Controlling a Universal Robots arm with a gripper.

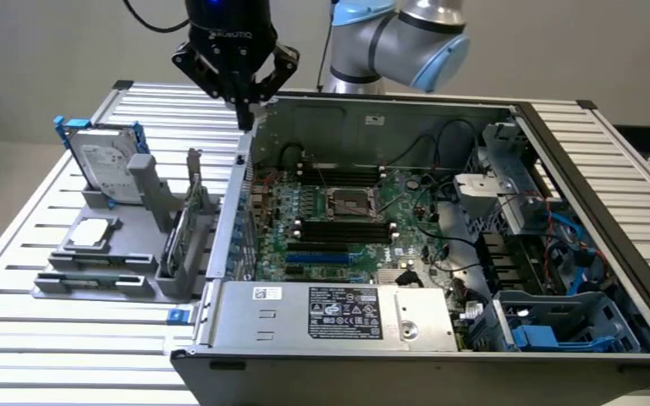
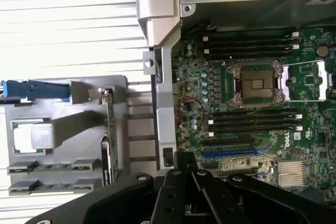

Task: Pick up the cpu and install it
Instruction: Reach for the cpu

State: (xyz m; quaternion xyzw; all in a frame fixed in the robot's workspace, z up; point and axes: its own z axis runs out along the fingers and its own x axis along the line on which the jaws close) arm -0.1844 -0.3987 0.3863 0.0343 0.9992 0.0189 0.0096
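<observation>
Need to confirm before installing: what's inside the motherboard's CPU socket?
No chip: the socket looks bare and uncovered. The cpu lies on the grey holder. Socket pins can't be made out.

On the counter [image 1: 31,338], the holder [image 1: 139,241] sits at the exterior view's left of the computer case [image 1: 393,123]. The cpu [image 1: 91,233] lies in it.

This is looking like a robotics lab set up for computer-assembly trials. A robot arm [image 1: 415,38] with pale blue joint caps is reaching over a surface [image 1: 608,169] of slatted aluminium profiles (the framing of a test bench). An opened desktop computer case [image 1: 393,103] is lying on it, its motherboard [image 1: 342,233] showing among cables and memory slots. Beside it, a grey parts fixture [image 1: 116,283] is holding a hard drive [image 1: 105,161] upright and the cpu [image 1: 94,233] flat in its own seat. A plain grey wall [image 1: 54,42] is standing behind.
</observation>
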